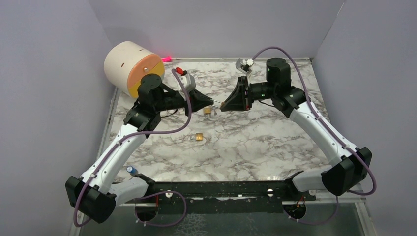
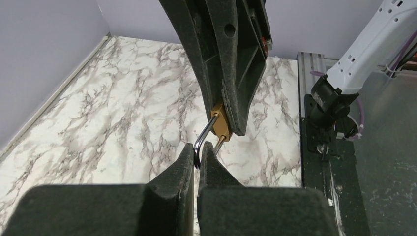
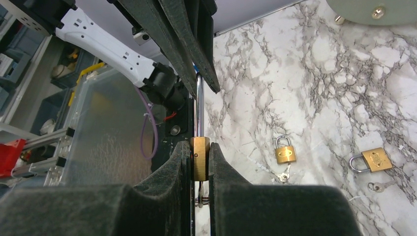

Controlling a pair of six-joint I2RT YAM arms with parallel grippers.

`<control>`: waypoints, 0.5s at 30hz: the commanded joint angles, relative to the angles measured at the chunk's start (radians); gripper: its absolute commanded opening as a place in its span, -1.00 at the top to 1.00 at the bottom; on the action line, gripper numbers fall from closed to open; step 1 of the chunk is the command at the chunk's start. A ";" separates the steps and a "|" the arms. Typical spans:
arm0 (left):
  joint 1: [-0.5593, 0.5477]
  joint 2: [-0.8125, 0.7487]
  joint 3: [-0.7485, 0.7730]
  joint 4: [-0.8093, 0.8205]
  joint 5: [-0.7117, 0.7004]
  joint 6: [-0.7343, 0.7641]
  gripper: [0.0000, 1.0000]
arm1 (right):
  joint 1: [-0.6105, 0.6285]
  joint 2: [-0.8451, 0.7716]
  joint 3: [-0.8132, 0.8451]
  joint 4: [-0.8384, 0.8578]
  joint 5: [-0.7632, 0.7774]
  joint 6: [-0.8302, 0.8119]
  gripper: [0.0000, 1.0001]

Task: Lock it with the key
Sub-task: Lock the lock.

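Observation:
A small brass padlock hangs in mid-air between my two grippers, above the middle of the marble table. My right gripper is shut on its brass body. A key sticks out of the body's underside, back between the right fingers. The steel shackle points toward my left gripper, which is shut on the shackle's bend. In the top view the left gripper and right gripper meet tip to tip. Whether the shackle is fully seated does not show.
Two more brass padlocks lie on the table, one just below the grippers and one nearer, each with a key beside it. A large cream and orange cylinder stands at the back left. Grey walls enclose the table.

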 commanded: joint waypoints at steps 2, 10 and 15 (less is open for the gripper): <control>-0.037 0.057 -0.042 -0.264 0.192 0.069 1.00 | 0.001 0.018 0.120 0.149 -0.042 0.002 0.99; -0.036 0.070 -0.053 -0.217 0.242 0.035 1.00 | 0.003 0.050 0.123 0.260 -0.032 0.078 0.99; -0.036 0.068 -0.047 -0.200 0.242 0.025 1.00 | 0.002 0.033 0.044 0.415 0.019 0.154 0.99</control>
